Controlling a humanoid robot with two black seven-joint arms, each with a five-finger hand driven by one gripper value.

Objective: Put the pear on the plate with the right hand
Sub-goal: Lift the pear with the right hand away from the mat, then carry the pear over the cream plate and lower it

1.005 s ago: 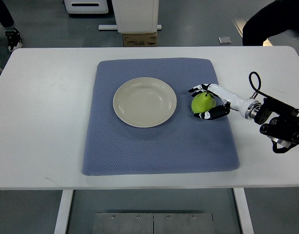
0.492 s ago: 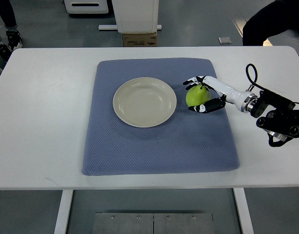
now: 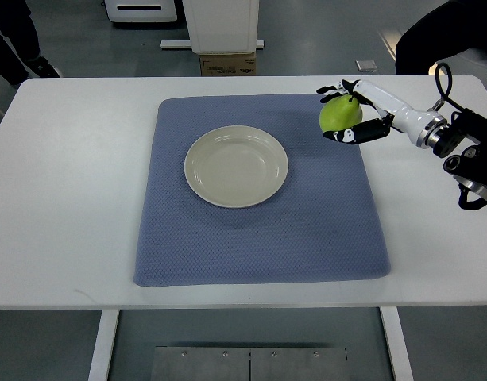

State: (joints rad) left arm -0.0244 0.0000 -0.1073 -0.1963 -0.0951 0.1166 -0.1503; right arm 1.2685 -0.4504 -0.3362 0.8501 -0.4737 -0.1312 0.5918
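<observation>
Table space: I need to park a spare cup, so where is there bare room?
The white table left of the blue mat is bare, as is the mat's near half below the plate. The far right corner is crowded: the right hand holds the pear there.

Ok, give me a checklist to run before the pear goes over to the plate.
1. Grasp: right hand has its fingers closed around the pear: ok.
2. Lift: pear is raised well off the mat: ok.
3. Target: plate is empty and upright on the mat: ok.
4. Path: nothing lies on the mat between pear and plate: ok.
5. Left arm: not in view, so it does not show in the way: ok.
6. People: dark-clothed person sits beyond the table's far right corner, off the path: ok.
</observation>
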